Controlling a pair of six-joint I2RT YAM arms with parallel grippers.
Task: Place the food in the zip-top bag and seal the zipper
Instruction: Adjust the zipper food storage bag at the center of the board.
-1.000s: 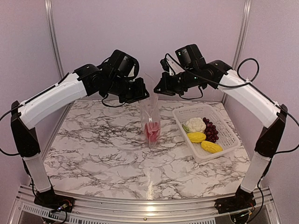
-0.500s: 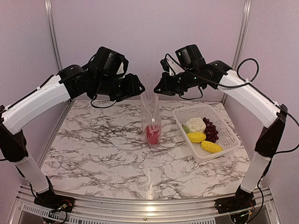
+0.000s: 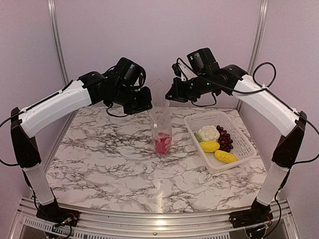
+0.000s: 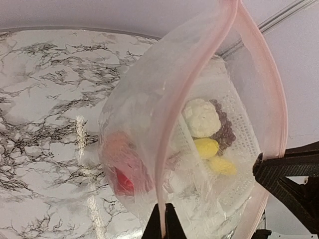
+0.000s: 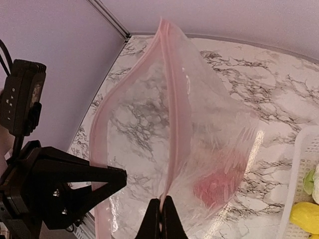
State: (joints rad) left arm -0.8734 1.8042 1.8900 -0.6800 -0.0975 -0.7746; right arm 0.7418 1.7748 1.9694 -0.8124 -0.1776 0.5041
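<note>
The clear zip-top bag (image 3: 162,122) hangs upright over the middle of the table, its mouth spread between both grippers. My left gripper (image 4: 164,219) is shut on one side of the pink zipper (image 4: 173,112). My right gripper (image 5: 161,214) is shut on the opposite side of the zipper (image 5: 180,114). From above, the left gripper (image 3: 151,103) and right gripper (image 3: 168,98) face each other at the bag's top. A red piece (image 3: 162,143) lies at the bottom of the bag (image 5: 219,181). Cauliflower (image 3: 208,132), grapes (image 3: 225,139) and two yellow pieces (image 3: 209,146) (image 3: 225,157) lie in the basket.
The white lattice basket (image 3: 244,144) stands on the marble table to the right of the bag. Lilac walls and metal frame posts (image 3: 55,45) close in the back and sides. The table's metal front rail (image 3: 159,219) runs between the arm bases.
The left gripper shut on the zipper edge. The right gripper kept hold of the bag throughout.
</note>
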